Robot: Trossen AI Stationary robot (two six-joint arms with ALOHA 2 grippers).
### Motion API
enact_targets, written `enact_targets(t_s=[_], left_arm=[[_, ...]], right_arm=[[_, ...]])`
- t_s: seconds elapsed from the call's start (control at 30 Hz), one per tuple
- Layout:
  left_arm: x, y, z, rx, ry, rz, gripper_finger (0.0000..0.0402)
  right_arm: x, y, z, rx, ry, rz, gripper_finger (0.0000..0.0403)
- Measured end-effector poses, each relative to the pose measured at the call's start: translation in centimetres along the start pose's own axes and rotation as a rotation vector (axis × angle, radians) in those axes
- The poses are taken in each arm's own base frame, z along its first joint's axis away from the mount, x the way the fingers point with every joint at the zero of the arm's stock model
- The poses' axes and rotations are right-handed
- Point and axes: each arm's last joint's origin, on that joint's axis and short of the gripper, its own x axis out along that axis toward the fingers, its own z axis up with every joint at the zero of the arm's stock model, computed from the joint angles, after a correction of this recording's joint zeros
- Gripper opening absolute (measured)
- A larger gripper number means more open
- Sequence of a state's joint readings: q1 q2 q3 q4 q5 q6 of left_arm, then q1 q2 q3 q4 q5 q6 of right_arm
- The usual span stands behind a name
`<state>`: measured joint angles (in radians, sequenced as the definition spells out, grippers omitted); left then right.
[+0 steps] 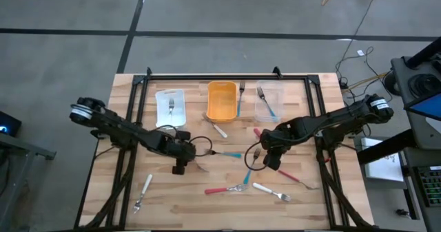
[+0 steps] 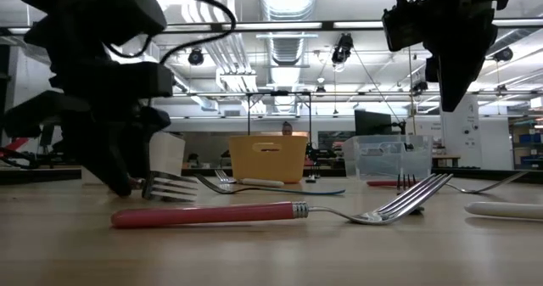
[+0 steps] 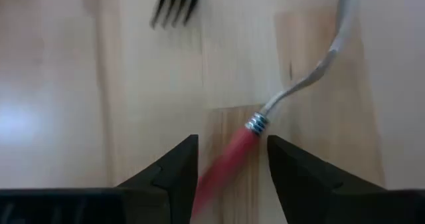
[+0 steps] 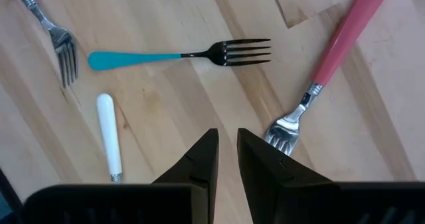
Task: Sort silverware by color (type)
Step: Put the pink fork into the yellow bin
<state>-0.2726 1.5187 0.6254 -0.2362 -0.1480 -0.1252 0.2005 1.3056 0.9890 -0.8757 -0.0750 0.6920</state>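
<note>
I am seeing the left gripper [image 3: 231, 174] standing open low over the table [image 1: 172, 204], a red-handled fork [image 3: 229, 161] lying between its fingers. In the centre, more silverware [image 1: 238, 184] is lying scattered. The right gripper [image 4: 227, 159] is hovering nearly closed, holding nothing.

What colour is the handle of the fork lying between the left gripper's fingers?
Red-pink: the fork with the slim plastic handle lies between the left gripper's open fingers. Left wrist view shows it best.

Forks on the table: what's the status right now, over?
Left hand open, astride a red-handled fork. Right hand nearly shut, empty, above a pink-handled fork. Loose forks scattered nearby.
</note>
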Motion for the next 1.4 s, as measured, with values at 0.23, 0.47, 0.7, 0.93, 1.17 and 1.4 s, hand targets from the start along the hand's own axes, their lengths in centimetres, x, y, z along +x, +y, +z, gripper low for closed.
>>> enact_targets(t_s=[0.23,0.47,0.7,0.93,1.17,1.4], left_arm=[[1.2,-0.4,0.1,0.003,0.054,-0.004,0.0097],[0.3,-0.3,0.5,-0.027,0.011,-0.012,0.002],[-2.0,-0.1,1.4,-0.033,-0.085,-0.006,0.0017],[-5.6,0.4,2.4,-0.012,-0.243,-0.028,0.0017],[-10.4,0.9,3.5,0.011,-0.47,-0.084,0.0017],[-14.4,1.0,4.7,0.107,-0.789,-0.214,0.0017]], right_arm=[[0.0,0.0,0.0,-0.014,-0.009,-0.011,0.0047],[0.0,-0.1,0.1,-0.066,-0.041,-0.053,0.0047],[0.0,-0.2,0.4,-0.127,-0.095,-0.101,0.0047],[-0.1,0.6,1.5,-0.27,-0.223,-0.057,0.0047],[-0.9,2.3,3.5,-0.51,-0.485,0.022,0.0047],[-2.8,4.1,5.4,-0.754,-0.818,0.062,0.0047]])
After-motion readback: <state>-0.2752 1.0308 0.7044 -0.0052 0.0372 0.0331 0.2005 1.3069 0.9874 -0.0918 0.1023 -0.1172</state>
